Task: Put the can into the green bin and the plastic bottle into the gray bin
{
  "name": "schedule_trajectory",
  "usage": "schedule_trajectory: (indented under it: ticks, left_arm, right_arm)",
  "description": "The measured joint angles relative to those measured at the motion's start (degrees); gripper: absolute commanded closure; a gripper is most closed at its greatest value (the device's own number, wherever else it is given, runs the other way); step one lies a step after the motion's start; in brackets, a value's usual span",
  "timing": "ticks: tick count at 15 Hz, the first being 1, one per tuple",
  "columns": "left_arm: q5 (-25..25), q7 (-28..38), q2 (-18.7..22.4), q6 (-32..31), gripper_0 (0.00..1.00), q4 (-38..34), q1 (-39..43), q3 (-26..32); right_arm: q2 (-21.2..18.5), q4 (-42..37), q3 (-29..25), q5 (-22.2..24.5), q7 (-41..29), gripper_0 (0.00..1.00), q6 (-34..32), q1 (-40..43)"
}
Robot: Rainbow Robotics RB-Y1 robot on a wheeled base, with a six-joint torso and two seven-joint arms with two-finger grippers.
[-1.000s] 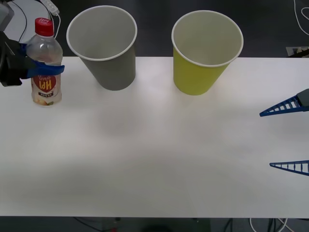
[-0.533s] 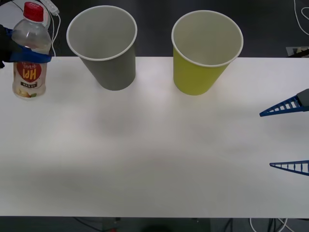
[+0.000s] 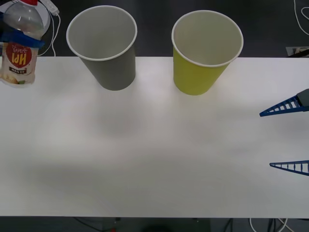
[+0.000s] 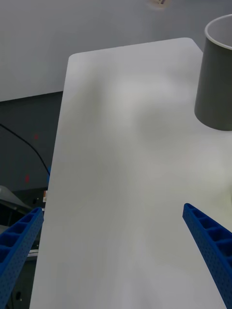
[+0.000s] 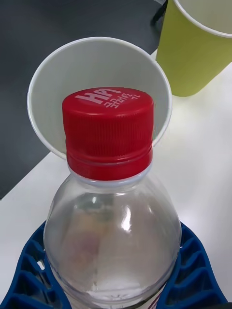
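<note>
White tabletop (image 3: 154, 159) is carrying two tall cup-shaped bins along its far edge, with dark floor and cables lying beyond.

Left gripper (image 5: 116, 270) is working at the far left corner, its blue ribbed fingers (image 3: 21, 38) clenching around the shoulder of the plastic bottle (image 3: 19, 48). Bottle is hanging upright, red cap uppermost, and looks to be clear of the tabletop, though its base is too close to the edge of view to be sure.

Gray bin (image 3: 104, 46) is standing just beside the bottle, toward the robot's right, mouth open upward; green bin (image 3: 205, 50) is standing farther right again. From the left wrist, the gray bin's white inside is sitting directly behind the cap. Judgement: the carry needs a sideways travel to the right, keeping the bottle's long axis vertical and its base above the rolled rim.

Right gripper (image 3: 289, 135) is waiting at the right edge, fingers spread wide and gripping nothing. No can is in sight.
</note>
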Motion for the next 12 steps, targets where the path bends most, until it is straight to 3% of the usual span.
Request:
schedule_trajectory:
  ticks: [8,12]
  left_arm:
    - [-0.7,-0.7,0.1,-4.6,1.00,14.0,-24.0,-21.5]
    - [-0.2,-1.0,-2.7,-6.5,1.00,21.7,-35.5,-31.9]
  right_arm:
    - [0.0,0.0,0.0,0.0,0.0,0.00,0.0,0.0]
    - [0.0,0.0,0.0,0.0,0.0,0.00,0.0,0.0]
